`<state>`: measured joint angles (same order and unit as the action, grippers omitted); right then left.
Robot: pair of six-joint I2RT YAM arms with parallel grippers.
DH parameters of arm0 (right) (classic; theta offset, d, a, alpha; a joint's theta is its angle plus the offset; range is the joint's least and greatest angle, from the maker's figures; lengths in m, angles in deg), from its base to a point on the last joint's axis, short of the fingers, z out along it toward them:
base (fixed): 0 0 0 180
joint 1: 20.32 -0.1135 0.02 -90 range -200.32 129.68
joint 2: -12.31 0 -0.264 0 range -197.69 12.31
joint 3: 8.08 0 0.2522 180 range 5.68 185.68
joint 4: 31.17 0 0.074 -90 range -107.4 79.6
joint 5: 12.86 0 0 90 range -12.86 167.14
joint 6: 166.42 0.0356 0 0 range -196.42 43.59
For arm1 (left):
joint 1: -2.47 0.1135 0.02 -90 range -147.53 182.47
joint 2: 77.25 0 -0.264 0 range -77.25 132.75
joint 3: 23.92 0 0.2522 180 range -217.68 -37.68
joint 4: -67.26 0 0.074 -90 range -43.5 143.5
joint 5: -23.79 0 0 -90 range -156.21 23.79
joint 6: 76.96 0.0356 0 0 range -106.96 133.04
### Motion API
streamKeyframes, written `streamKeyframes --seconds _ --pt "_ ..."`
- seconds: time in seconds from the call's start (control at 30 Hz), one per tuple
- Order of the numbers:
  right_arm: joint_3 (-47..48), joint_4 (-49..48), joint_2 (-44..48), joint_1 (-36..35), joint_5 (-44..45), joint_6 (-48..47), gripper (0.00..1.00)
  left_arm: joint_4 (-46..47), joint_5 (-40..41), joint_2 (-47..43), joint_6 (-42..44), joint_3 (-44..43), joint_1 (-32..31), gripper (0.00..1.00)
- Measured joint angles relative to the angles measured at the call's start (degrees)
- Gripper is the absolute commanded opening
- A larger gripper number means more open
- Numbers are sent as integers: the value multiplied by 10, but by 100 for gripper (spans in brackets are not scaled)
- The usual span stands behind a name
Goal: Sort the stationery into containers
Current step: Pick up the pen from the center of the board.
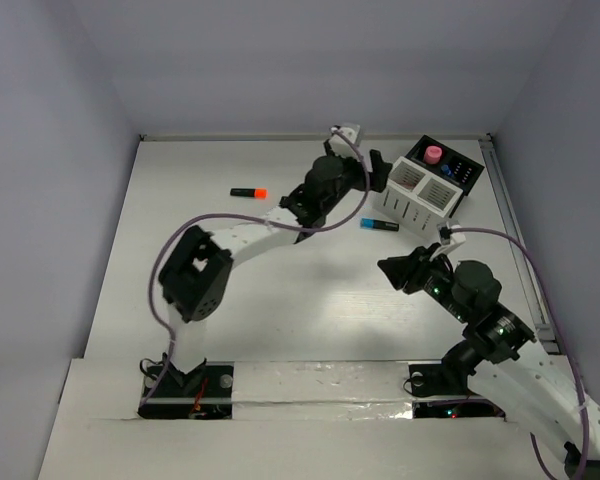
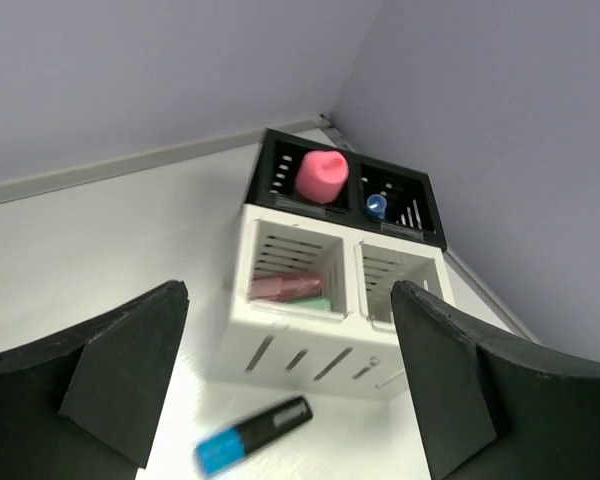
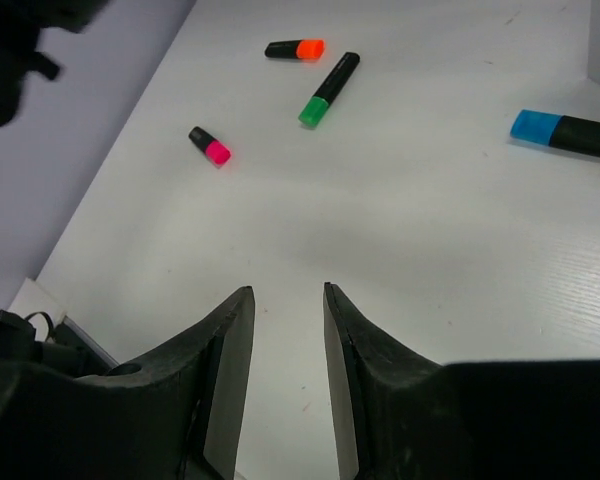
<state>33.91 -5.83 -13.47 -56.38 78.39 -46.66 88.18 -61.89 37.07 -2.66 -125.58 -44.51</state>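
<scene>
Four black highlighters (image 3: pixel 329 89), caps orange, green, pink, blue; left tool (image 2: pixel 290 295), right tool (image 3: pixel 287 292) spread.

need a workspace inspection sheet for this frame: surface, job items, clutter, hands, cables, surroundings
Surface: white table, no spills seen.
Job's things: white slatted box joined to black box, far right. The black box holds a pink-capped piece and a blue-tipped pen. One white compartment holds pink and green pieces. Loose: blue-capped highlighter beside the white box; orange-capped highlighter, green-capped highlighter and short pink-capped highlighter on the open table.
Clutter: nothing seen.
Hands: left hand wide open, empty, facing the white box. Right hand slightly open, empty, over bare table.
Cables: a purple cable loops off each arm.
Surroundings: lilac walls on three sides.
</scene>
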Motion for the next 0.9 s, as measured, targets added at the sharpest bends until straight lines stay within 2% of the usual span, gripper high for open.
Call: streamKeyframes --seconds 0.23,0.33,0.47,0.57,0.67,0.8,0.9 --pt "-1 -19 -13 0 -28 -6 47 16 74 -279 -57 312 61 78" --pt "-2 -28 -19 0 -39 -11 50 -19 107 -377 -116 462 112 76" --pt "-4 -35 -34 0 -62 -15 55 -110 144 -477 -188 604 185 77" --pt "-9 -44 -46 0 -82 -17 58 -164 167 -533 -224 644 220 81" --pt "-10 -48 -60 0 -101 -18 59 -177 169 -558 -249 649 267 82" --pt "-10 -53 -76 0 -123 -20 59 -165 149 -524 -267 649 342 82" --pt "-10 -53 -85 0 -138 -22 59 -165 141 -470 -269 645 359 82"
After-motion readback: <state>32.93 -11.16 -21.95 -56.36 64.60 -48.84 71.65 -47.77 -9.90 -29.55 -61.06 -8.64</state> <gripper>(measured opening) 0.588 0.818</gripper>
